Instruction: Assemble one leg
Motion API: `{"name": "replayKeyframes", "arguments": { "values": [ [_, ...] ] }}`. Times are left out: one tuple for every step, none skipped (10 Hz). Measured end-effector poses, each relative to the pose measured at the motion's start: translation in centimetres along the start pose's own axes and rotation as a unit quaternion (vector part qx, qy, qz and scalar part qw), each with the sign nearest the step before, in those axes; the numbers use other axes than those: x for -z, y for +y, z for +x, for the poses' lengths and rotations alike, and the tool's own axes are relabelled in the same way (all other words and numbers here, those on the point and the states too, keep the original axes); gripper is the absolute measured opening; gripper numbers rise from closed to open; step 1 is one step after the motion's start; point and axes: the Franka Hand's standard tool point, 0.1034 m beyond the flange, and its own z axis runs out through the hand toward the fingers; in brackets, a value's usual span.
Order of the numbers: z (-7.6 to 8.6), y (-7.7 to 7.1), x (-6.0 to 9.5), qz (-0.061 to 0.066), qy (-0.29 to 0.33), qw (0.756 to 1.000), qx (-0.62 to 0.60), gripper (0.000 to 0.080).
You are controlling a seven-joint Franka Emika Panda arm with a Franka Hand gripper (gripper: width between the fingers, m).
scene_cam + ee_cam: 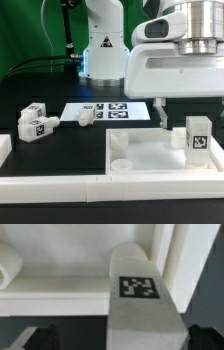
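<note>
**Gripper** (122, 338): the two dark fingertips (45, 336) are standing wide apart, jaws parted and clamping nothing.

**Small white stubby rectangular plastic leg** (137, 286), bearing a black-and-white square tag: it is sitting between the fingertips. A clear gap is showing at one fingertip. At the other the gap is too narrow to tell whether they are touching. In the exterior view the leg (197, 136) is standing upright just below the white gripper body, with one dark finger (160, 112) hanging just beside it.

**Large flat white plastic panel** (150, 158) with a round corner hole: it is lying directly under the leg and the fingers, carrying the leg.

**Marker board** (105, 112): it is lying flat near the fingers, just beyond the panel.

**Single like white post** (84, 116): it is lying on the marker board's left end, apart from the fingers.

**Pair of like white posts** (38, 125): they are lying close together, well apart from the fingers.

**Black table** (60, 150): it is bearing all of the above.

**White border rail** (50, 186): it is running along the table's near edge.
</note>
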Motion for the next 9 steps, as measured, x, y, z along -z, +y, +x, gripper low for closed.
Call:
{"name": "replayKeyframes", "arguments": {
  "values": [
    [-0.42, -0.21, -0.33, -0.002, -0.039, 0.999, -0.007, 0.0649],
    [-0.49, -0.41, -0.43, -0.003, -0.069, 0.998, -0.008, 0.0649],
    [-0.40, -0.59, -0.43, -0.003, -0.089, 0.996, -0.010, 0.0649],
    [-0.31, -0.64, -0.30, -0.004, -0.101, 0.995, -0.011, 0.0649],
    [-0.13, -0.60, -0.35, -0.004, -0.094, 0.996, -0.011, 0.0525],
    [-0.17, -0.57, -0.39, -0.005, -0.094, 0.995, -0.019, 0.0525],
    [-0.18, -0.57, -0.40, -0.005, -0.094, 0.995, -0.019, 0.0386],
    [-0.17, -0.58, -0.39, -0.005, -0.094, 0.995, -0.024, 0.0283],
    [-0.17, -0.60, -0.39, -0.009, -0.093, 0.994, -0.063, 0.0283]
  ]
}}
